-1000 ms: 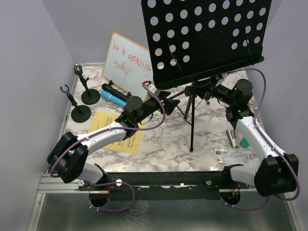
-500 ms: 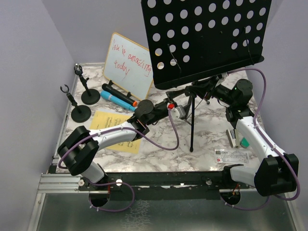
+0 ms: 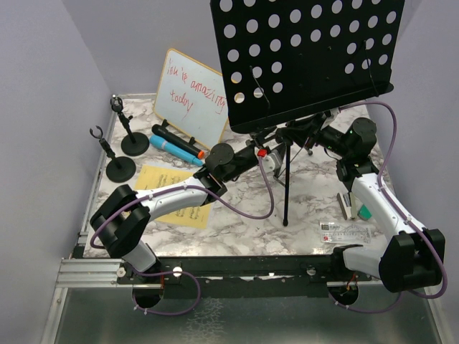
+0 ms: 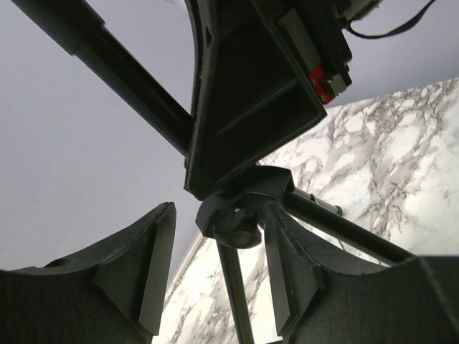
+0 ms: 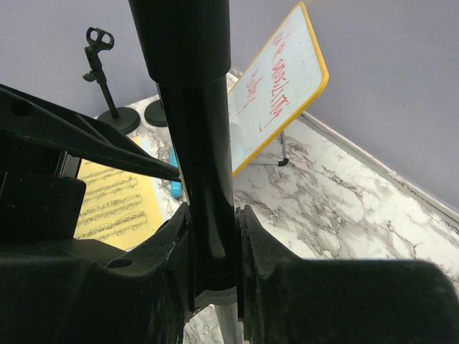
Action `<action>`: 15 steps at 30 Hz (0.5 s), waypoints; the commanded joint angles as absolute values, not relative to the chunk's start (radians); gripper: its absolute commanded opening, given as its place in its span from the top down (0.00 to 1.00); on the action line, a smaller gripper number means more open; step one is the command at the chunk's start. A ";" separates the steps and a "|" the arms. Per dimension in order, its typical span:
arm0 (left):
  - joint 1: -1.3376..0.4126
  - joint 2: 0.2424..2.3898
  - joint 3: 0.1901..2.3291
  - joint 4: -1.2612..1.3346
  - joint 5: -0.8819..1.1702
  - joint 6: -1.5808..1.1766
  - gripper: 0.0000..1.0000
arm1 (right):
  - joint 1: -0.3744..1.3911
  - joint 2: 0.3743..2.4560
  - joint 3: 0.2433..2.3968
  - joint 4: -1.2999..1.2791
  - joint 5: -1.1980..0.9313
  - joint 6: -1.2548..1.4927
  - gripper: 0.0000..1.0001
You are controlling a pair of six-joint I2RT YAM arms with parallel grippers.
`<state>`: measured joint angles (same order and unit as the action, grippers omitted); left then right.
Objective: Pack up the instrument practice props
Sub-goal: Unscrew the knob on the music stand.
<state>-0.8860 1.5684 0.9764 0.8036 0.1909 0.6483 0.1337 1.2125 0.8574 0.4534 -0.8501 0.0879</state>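
Note:
The tall black perforated music desk [image 3: 308, 57] stands on its tripod [image 3: 285, 188] at the back right. My right gripper [image 5: 213, 244] is shut on the stand's black pole [image 5: 204, 165], just under the desk. My left gripper [image 4: 219, 269] is open around the tripod's hub knob [image 4: 237, 223], which sits close to the right finger [image 4: 287, 272]. It reaches in from the left in the top view [image 3: 259, 153]. Black [image 3: 168, 134] and blue [image 3: 167, 145] microphones, two round-based mic holders [image 3: 134, 143] [image 3: 120, 168] and yellow sheet music [image 3: 176, 190] lie at the left.
A wood-framed whiteboard [image 3: 192, 97] with red writing leans behind the microphones. A small stapler [image 3: 347, 205] and a clear ruler [image 3: 346, 231] lie beside the right arm. Purple walls close in the marble table [image 3: 237, 222] on three sides.
My left arm has shifted a little right toward the tripod hub, and its jaws have narrowed a little. The right arm holds still on the pole.

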 commanded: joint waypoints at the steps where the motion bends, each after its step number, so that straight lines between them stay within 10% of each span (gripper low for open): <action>1: -0.893 1.583 1.013 0.737 0.172 0.664 0.45 | 0.132 1.233 0.827 0.289 -0.873 0.092 0.99; 15: -0.897 1.586 1.056 0.690 0.117 0.484 0.79 | 0.131 1.236 0.827 0.291 -0.870 0.100 0.99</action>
<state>-0.8921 1.5776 1.0100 0.7067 0.1829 0.6262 0.1337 1.2125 0.8574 0.4530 -0.8501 0.0883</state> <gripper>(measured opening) 0.306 0.257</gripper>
